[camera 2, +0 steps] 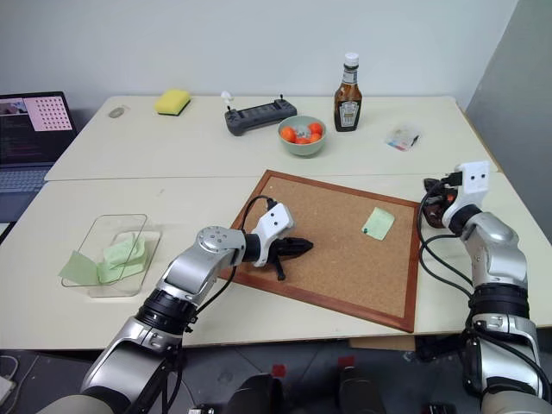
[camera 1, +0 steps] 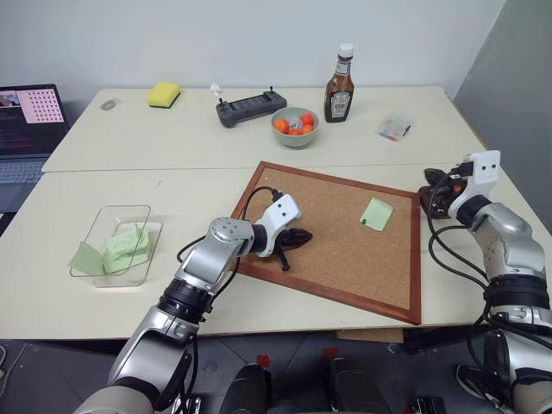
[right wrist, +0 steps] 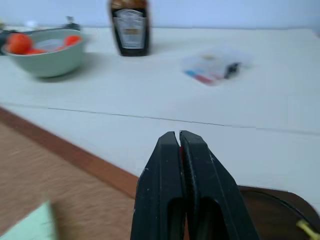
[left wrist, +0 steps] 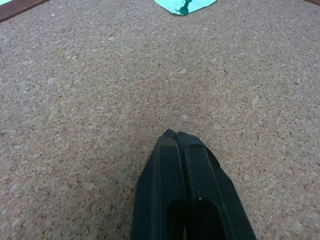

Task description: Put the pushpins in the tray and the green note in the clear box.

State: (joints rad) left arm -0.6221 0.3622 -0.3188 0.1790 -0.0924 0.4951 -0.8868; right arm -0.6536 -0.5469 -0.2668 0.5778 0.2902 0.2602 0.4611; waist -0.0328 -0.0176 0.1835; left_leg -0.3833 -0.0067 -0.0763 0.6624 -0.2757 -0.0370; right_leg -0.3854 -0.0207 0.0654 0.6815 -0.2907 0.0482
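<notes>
Left gripper [camera 1: 304,237]: fingers pressed together, nothing visibly between them, tips low over the bare cork board [camera 1: 345,259], near its left part. In the left wrist view the closed fingers [left wrist: 187,190] rest right at the cork surface; contact can't be confirmed.

Green note [camera 1: 376,213]: on the cork, straight ahead of the left gripper and well apart from it, toward the board's right side. It's pinned by a small pin [left wrist: 184,8] with a dark green-looking head near its lower edge.

Right gripper [right wrist: 180,137]: fingers closed. A thin red sliver shows in the seam between them in the right wrist view, possibly a pushpin, too small to call. It's held level off the right edge of the board, pointing toward the far side of the table [camera 1: 172,190].

Tray [right wrist: 272,210]: dark brown, directly below and just behind the right fingertips, beside the board's right frame. Something small and yellowish sits at its edge, can't identify.

Clear box [camera 1: 121,241]: well off to the left of the left gripper, on the table, with pale green paper slips [camera 1: 125,246] in it and one more hanging over its left edge.

Ahead of the right gripper: sauce bottle [right wrist: 130,27], green bowl of orange fruit [right wrist: 47,55], small clear packet [right wrist: 212,67].
</notes>
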